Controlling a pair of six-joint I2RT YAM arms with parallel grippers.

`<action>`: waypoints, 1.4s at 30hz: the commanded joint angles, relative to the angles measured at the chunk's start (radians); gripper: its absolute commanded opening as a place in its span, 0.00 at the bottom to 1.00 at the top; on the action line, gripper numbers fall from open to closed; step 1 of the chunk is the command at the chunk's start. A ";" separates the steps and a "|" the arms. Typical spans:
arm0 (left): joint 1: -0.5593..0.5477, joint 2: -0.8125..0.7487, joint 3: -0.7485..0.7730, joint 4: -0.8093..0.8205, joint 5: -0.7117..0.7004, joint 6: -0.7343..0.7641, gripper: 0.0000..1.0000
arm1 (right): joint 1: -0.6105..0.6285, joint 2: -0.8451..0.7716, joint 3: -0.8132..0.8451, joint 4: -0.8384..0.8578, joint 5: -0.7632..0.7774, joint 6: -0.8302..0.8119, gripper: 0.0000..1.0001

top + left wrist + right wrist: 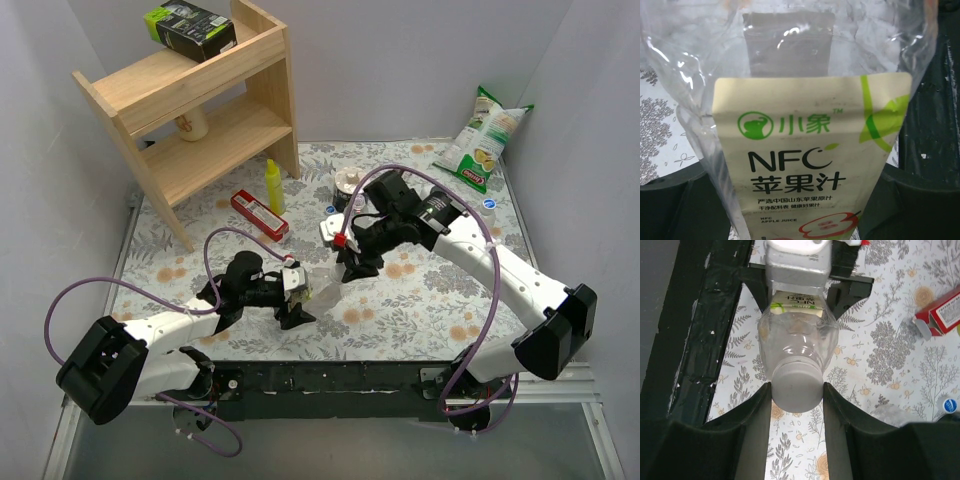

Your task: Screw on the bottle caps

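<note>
Top external: my left gripper (300, 298) and my right gripper (350, 262) meet near the middle of the table (420, 310). The bottle (323, 290) is held between them, neck toward the right gripper. A red box (260, 213) and a yellow squeeze bottle (272, 187) lie beyond, near the wooden shelf (200, 100).

Left wrist: the bottle's cream "NFC" label fills the view. My left fingers (680, 210) press both sides of the body, clamped on it.

Right wrist: my right fingers (755, 430) are set narrow, touching both sides of the white cap (797, 385) on the bottle neck. How far it is threaded, I cannot tell. A blue cap (949, 405) lies on the table, well apart.
</note>
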 commanded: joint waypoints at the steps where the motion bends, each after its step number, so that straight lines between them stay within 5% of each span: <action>1: -0.006 -0.034 0.126 0.214 -0.131 -0.005 0.00 | 0.019 0.075 -0.012 -0.028 0.025 0.230 0.24; 7: -0.026 -0.044 0.151 0.237 -0.216 -0.120 0.00 | 0.004 0.131 0.016 0.085 0.048 0.611 0.22; 11: -0.046 -0.048 0.119 0.257 -0.237 -0.090 0.00 | -0.027 0.164 0.044 0.095 0.019 0.665 0.20; 17: -0.048 -0.056 0.093 0.211 -0.271 0.010 0.00 | -0.045 0.221 0.108 0.088 -0.029 0.685 0.19; 32: -0.046 -0.082 0.007 0.145 -0.273 -0.088 0.00 | -0.047 0.200 0.111 0.096 0.019 0.671 0.22; 42: -0.046 -0.074 -0.027 0.139 -0.158 -0.071 0.00 | -0.048 0.201 0.146 0.101 0.020 0.624 0.34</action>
